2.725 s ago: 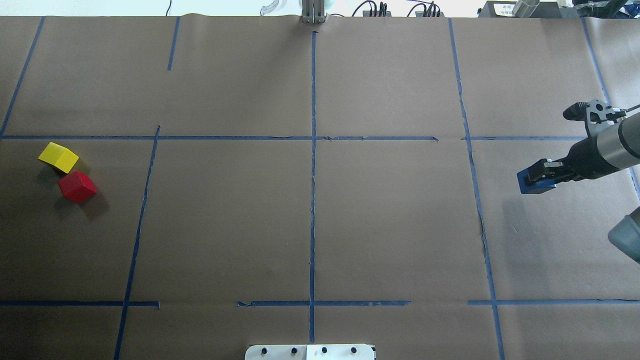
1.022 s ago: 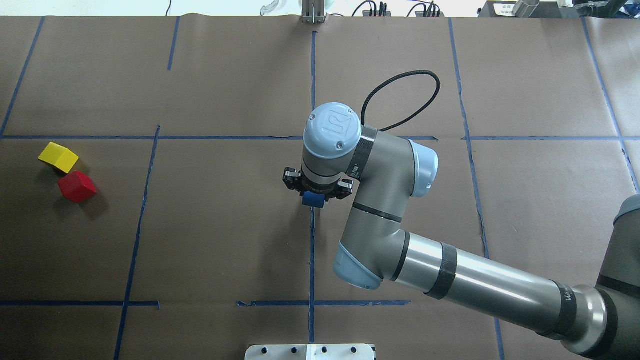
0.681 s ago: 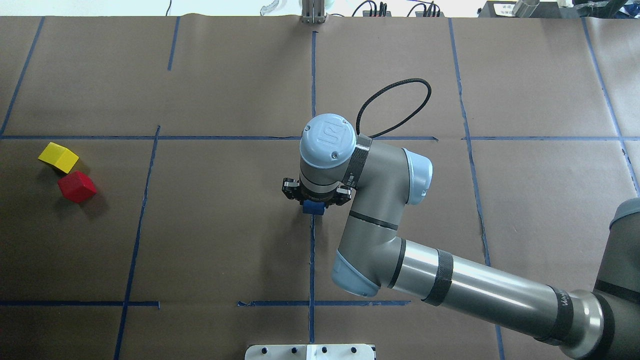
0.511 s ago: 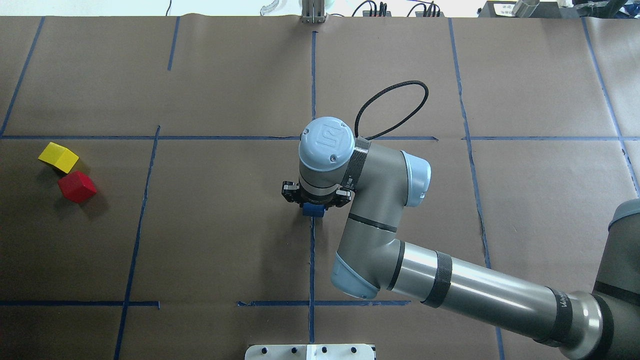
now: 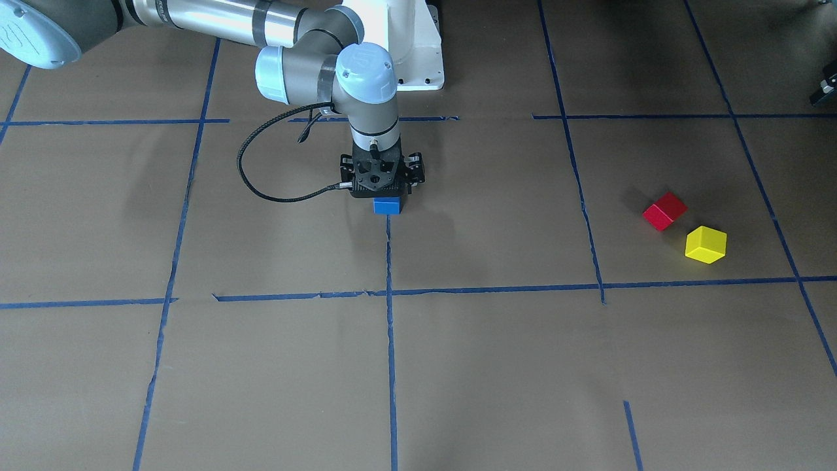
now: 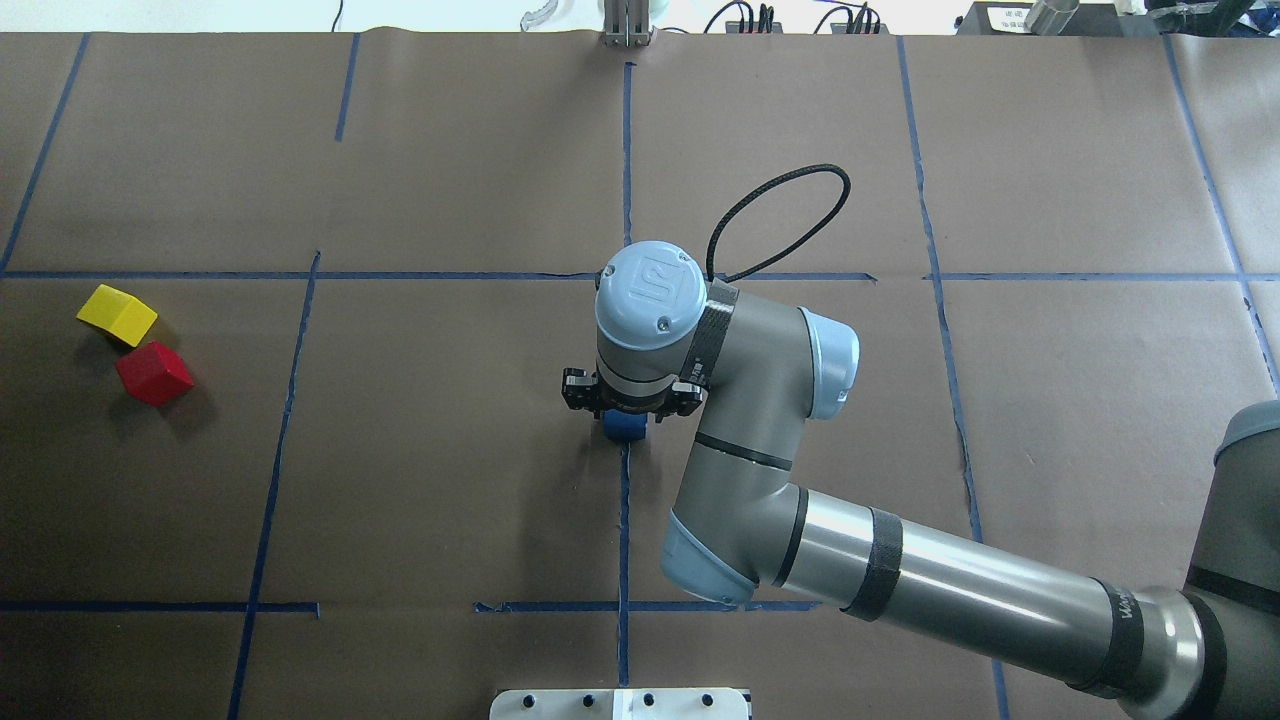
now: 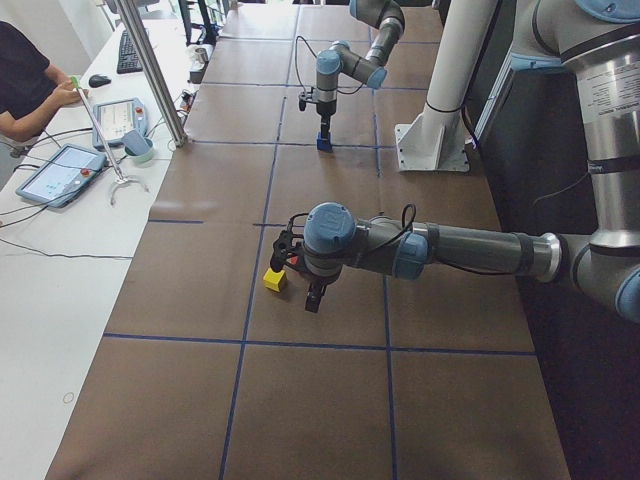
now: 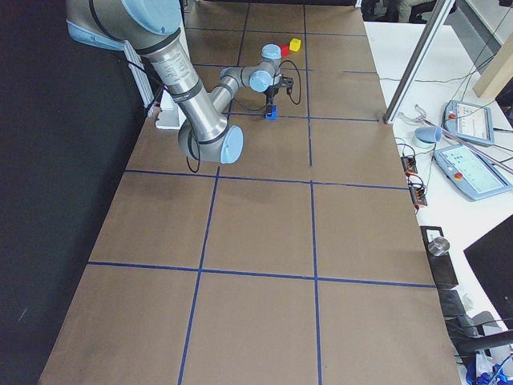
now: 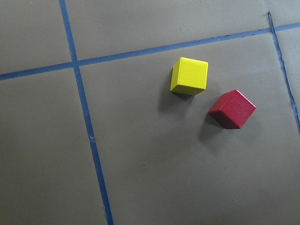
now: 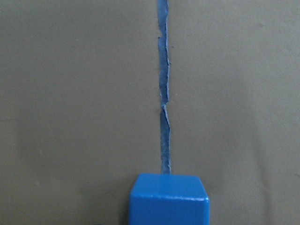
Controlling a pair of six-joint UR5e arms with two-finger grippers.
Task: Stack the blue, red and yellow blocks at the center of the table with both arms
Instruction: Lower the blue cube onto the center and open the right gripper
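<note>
My right gripper (image 6: 625, 414) stands upright at the table's center and is opening to release the blue block (image 6: 624, 429), which sits low at the table on the center tape line (image 5: 388, 207). The right wrist view shows only the block's top (image 10: 168, 199). The red block (image 6: 153, 373) and the yellow block (image 6: 117, 314) lie close together, apart from each other, at the table's far left. Both show in the left wrist view, red (image 9: 232, 108) and yellow (image 9: 189, 75). My left gripper (image 7: 313, 298) hangs above them; I cannot tell whether it is open.
Blue tape lines (image 6: 625, 500) divide the brown paper into squares. The white robot base plate (image 6: 620, 704) is at the near edge. The right arm's black cable (image 6: 790, 215) loops beyond its wrist. An operator (image 7: 25, 80) and tablets sit beside the table.
My right arm carried the blue block from the table's right side to the center and has lowered it slightly over the last second. The red and yellow blocks have not moved.
</note>
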